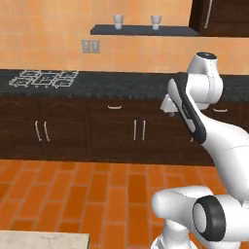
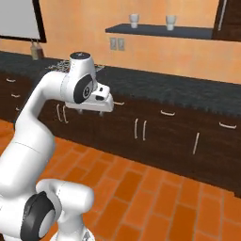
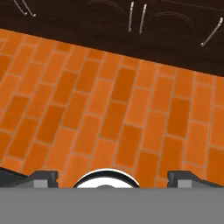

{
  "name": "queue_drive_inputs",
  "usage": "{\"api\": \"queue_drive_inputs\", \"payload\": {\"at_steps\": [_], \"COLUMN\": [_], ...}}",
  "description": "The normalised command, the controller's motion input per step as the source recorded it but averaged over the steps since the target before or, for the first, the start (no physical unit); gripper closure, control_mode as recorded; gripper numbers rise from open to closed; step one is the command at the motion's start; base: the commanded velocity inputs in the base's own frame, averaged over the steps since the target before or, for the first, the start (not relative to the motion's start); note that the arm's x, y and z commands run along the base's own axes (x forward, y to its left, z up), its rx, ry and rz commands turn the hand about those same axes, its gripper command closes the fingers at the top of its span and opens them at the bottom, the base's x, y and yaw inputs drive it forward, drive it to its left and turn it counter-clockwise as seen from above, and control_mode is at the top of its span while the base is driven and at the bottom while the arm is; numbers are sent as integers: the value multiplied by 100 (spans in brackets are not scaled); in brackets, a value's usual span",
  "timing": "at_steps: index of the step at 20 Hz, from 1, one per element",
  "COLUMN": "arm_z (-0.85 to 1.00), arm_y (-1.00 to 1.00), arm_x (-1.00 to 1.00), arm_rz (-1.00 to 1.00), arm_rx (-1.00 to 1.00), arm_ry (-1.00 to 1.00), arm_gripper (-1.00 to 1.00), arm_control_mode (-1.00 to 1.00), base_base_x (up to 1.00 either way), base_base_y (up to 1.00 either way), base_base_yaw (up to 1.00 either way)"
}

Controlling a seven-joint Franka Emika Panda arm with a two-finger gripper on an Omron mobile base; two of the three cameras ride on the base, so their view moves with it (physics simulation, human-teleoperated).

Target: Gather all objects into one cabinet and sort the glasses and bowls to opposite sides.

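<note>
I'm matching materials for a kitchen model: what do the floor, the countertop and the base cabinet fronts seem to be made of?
The floor looks like matte orange brick or terracotta tile, with staggered oblong pieces and pale joints. The countertop looks like dark speckled stone, perhaps granite, going by its fine light flecks. The base cabinet fronts look like dark brown wood with a dull finish, though grain is hard to make out; their handles look like polished metal.

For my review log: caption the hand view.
Open hand points down at orange brick floor, dark base cabinets beyond.

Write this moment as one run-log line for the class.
claw: open, empty, over brick floor | two cups: on wall shelf | cabinet: shut | gathering: not begun
</note>
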Motion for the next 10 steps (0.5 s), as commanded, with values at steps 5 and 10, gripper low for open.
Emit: {"api": "queue_drive_inputs", "payload": {"at_steps": [5, 10], "arm_z": [0, 0], "arm_y": [0, 0], "arm_x": [0, 0], "arm_rz": [0, 0], "arm_rx": [0, 0], "arm_ry": [0, 0], "arm_gripper": [-100, -100], "arm_control_mode": [100, 100], "base_base_x": [-35, 31], "base_base_y": [0, -64], "base_base_yaw": [83, 50]}}
